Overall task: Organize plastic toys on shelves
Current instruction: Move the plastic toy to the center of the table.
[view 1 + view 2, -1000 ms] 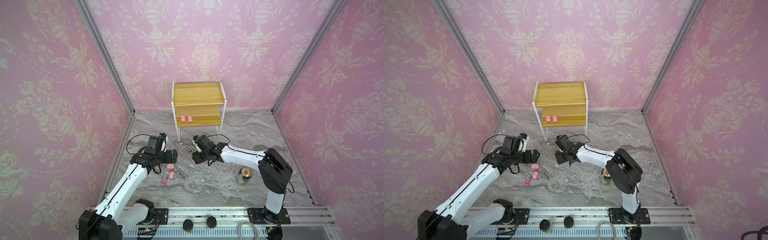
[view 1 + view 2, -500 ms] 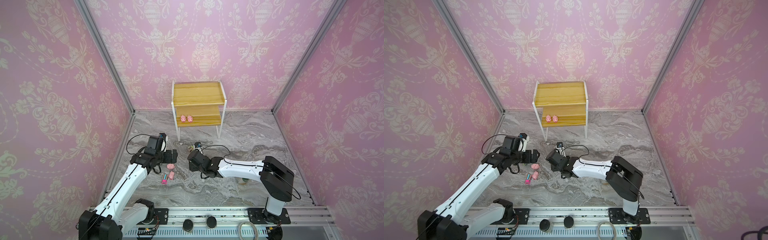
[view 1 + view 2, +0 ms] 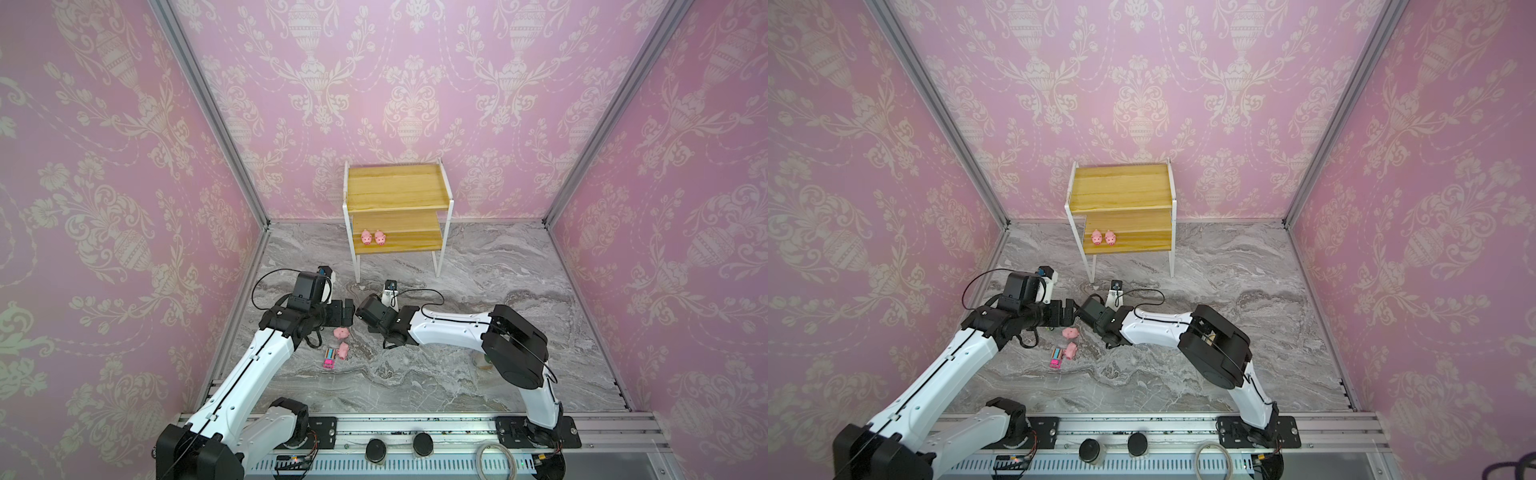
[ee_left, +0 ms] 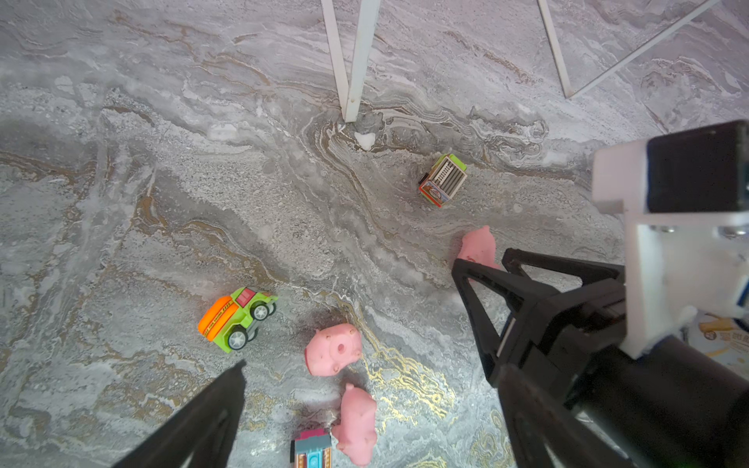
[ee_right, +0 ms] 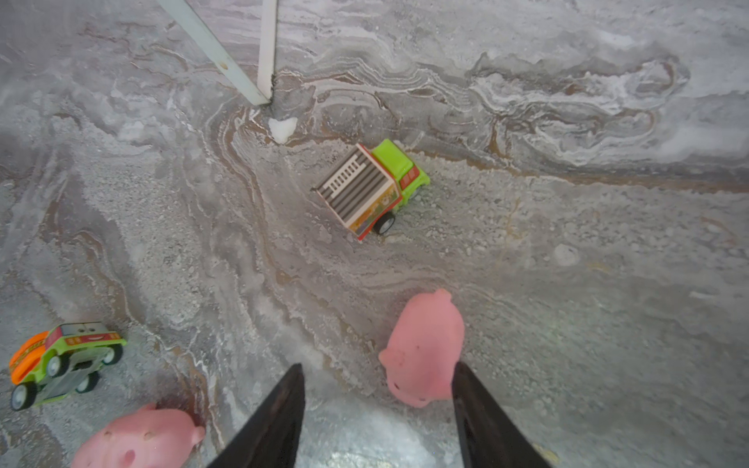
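Only three loose toys show in both top views: a pink pig, a second pig below it, and the pink-blue truck just beside that one. All three lie on the grey marble worktop, left of centre. The left arm and right arm meet just above them, and the right wrist covers its jaws and whatever lies beneath. The shelves stand at the back wall, with a shelved pig and its neighbour side by side on the lower board. The upper board hides the rear of that board.

In the left wrist view the left jaws are spread wide with nothing between them. One fingertip is plain, but the other merges with dark bulk at lower right. The orange-green truck and brown-green truck appear here, the pink-blue truck is cut by the bottom edge, and a third pig is half hidden behind the right jaws.

In the right wrist view that pig sits between the parted right jaws, close against one tip with a clear gap on the other side, so it is not clamped. I cannot tell whether the near tip touches it.
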You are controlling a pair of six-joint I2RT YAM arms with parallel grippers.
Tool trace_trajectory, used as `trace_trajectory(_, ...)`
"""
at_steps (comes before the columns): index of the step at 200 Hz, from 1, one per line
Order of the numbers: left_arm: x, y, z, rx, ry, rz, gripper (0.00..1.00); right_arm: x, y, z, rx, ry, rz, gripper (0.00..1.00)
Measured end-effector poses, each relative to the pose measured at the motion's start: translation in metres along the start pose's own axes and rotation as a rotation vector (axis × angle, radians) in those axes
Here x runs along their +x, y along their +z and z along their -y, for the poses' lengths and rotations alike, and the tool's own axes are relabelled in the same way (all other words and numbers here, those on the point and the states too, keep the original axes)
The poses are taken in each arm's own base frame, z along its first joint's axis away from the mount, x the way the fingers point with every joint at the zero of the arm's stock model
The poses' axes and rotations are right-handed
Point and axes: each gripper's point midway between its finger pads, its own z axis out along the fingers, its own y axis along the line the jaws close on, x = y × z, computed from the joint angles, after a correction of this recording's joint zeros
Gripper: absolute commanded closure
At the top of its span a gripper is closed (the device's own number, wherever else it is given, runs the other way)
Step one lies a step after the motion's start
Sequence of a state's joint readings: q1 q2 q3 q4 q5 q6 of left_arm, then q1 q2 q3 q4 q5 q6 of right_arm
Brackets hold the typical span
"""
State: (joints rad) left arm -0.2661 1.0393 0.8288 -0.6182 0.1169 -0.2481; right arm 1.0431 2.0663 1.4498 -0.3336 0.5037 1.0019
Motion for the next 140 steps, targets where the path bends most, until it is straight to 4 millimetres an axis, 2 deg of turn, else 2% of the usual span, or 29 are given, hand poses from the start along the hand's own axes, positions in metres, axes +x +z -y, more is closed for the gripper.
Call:
trace_trajectory(43,-0.001,-0.002,0.0,0.002,0.001,0.007,0.01,0.013,0.011,0.014,0.067,-0.007,-0.033,0.51)
trace_trajectory(84,-0.001,-0.002,0.0,0.002,0.001,0.006,0.01,0.012,0.019,0.023,0.095,-0.022,-0.042,0.7)
trace_trajectory(140,-0.001,-0.002,0.0,0.002,0.001,0.006,0.01,0.009,0.021,0.026,0.043,-0.16,-0.047,0.74)
